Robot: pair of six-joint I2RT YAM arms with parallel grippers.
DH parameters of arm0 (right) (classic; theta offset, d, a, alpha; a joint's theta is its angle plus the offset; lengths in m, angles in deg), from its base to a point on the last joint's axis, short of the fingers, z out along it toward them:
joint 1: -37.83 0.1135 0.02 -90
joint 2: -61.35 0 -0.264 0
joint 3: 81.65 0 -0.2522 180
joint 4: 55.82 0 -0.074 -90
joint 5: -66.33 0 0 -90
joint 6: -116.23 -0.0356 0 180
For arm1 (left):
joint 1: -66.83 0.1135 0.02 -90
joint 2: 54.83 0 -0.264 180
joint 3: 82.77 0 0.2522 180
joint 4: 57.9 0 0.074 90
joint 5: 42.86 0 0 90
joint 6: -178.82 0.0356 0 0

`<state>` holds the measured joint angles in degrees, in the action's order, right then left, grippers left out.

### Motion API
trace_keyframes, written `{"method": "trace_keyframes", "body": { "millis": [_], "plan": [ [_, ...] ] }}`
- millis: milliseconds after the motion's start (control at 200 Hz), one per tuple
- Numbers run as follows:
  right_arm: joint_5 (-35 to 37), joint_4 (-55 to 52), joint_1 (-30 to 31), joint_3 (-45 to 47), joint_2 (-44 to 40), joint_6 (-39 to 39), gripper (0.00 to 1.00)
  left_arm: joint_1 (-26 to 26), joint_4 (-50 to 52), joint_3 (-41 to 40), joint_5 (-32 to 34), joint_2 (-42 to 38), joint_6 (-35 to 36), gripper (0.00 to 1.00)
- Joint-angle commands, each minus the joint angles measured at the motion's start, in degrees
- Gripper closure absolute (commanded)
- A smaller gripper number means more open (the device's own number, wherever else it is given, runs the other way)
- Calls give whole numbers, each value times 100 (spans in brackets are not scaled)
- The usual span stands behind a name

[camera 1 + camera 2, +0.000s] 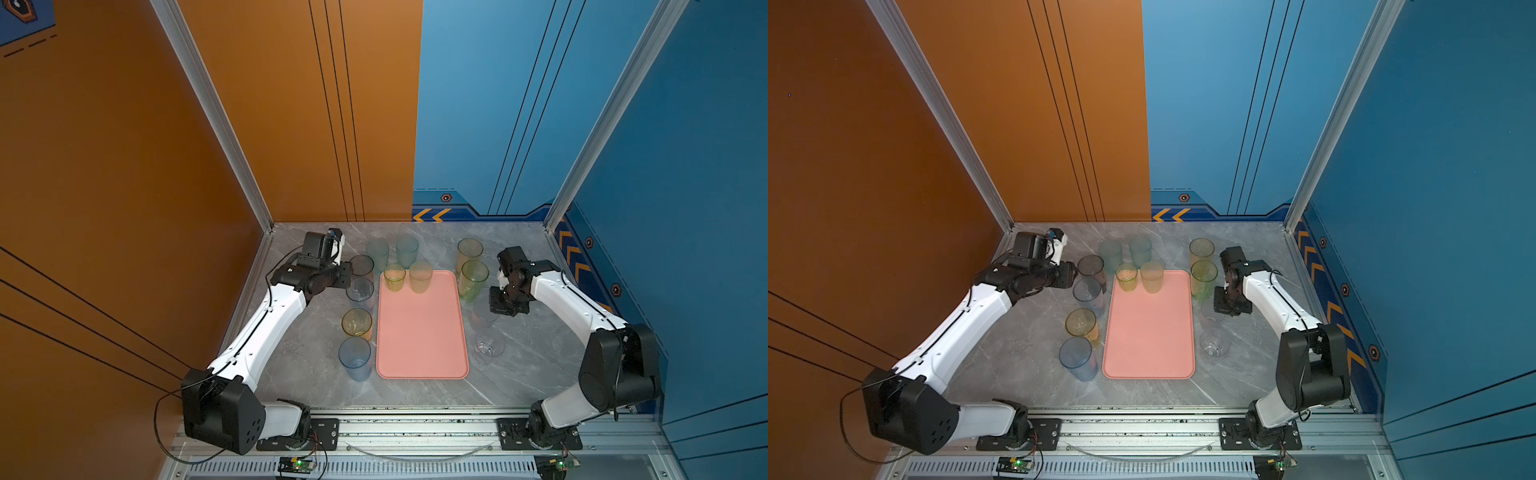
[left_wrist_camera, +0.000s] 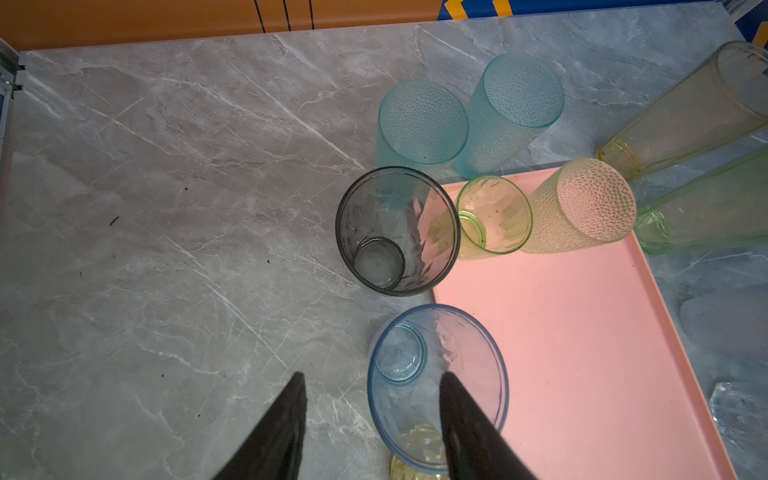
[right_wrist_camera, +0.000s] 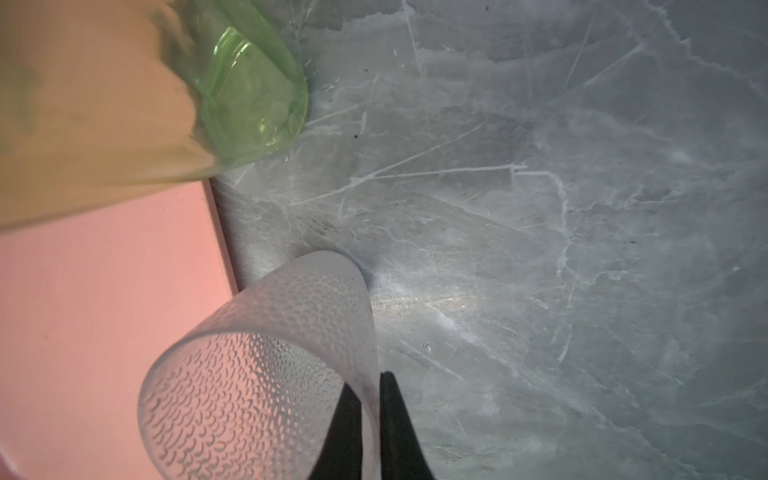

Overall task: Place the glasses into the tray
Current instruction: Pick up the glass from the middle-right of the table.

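Salmon-pink plastic, the tray (image 1: 422, 332) lies in the middle of the grey marbled table (image 1: 519, 374), its long side running toward the back wall. Take the tray's centre as the dial and the back wall as twelve.

Two glasses stand inside the tray at its twelve o'clock end: a small yellow-green glass (image 1: 394, 277) and, just beside it, a pale amber glass (image 1: 420, 276) with a dimpled wall. Past that end, at eleven to twelve, two teal glasses (image 1: 377, 253) stand on the table.

Down the nine o'clock side, outside the rim, runs a row: a grey glass (image 1: 361, 266), a pale blue glass (image 2: 436, 374), a yellow glass (image 1: 357, 323) and a deeper blue glass (image 1: 355, 357) at about seven. At one to two o'clock stand a tall yellow glass (image 1: 469, 251) and a tall green glass (image 1: 473, 280), and at four a clear glass (image 1: 489, 347).

At three o'clock the right gripper (image 3: 371, 395) pinches the wall of a frosted glass (image 3: 270, 332), one finger inside the rim and one outside. That glass is off the tray, just beside its edge.

The left gripper (image 2: 372, 374) hangs above the pale blue glass with its fingers apart. One finger is over the glass's mouth and one over the table, and it holds nothing.
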<state>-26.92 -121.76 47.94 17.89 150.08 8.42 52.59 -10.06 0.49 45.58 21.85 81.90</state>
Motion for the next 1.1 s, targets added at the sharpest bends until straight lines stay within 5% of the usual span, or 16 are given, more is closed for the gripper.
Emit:
{"method": "trace_keyframes", "body": {
  "millis": [0, 576, 886, 1097],
  "plan": [
    [142, -51, -20, -77, 4, 106, 92, 62, 19, 38, -36, 18, 85, 47],
    [446, -664, 4, -361, -1106, 241, 100, 79, 17, 71, -85, -13, 84, 47],
    [336, -1470, 631, -1692, -1476, 317, 100, 88, 19, 80, -143, -13, 56, 47],
    [330, -1420, 1434, -3091, -580, 493, 100, 79, 10, 79, -169, -30, 44, 48]
  ]
}}
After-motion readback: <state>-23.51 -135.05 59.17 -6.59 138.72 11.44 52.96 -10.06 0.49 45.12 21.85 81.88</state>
